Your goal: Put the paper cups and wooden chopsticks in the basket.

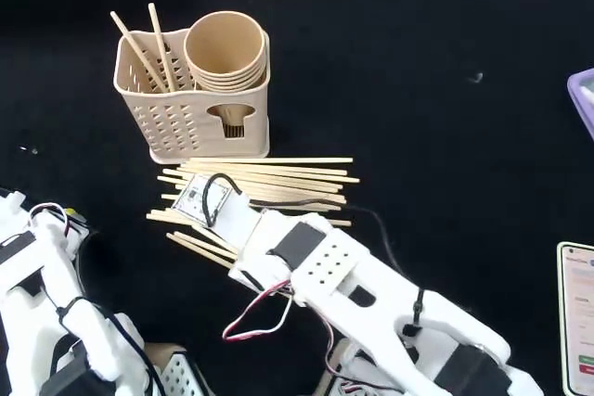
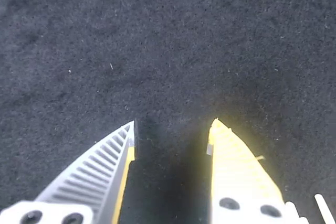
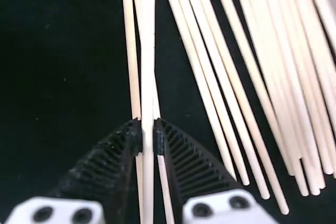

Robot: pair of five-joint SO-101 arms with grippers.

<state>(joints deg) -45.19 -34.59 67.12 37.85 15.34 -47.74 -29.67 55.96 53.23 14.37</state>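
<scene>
**Right gripper (image 3: 148, 132) is pinching one wooden chopstick (image 3: 148, 51) at the loose pile (image 1: 278, 178), centre of the high view.**
Neighbouring sticks are lying against it, so a lift is likely risking dragging them or twisting the grip. The basket (image 1: 186, 127), holding stacked paper cups (image 1: 225, 48), is standing upper left. The left gripper (image 2: 170, 129) is hanging with fingers apart over the black cloth (image 2: 157, 35).

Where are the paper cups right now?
In the high view, the paper cups sit stacked in the right compartment of the basket, beside two leaning chopsticks.

Bright even overhead light; soft dark shadow under left tool (image 2: 173, 123).
</scene>
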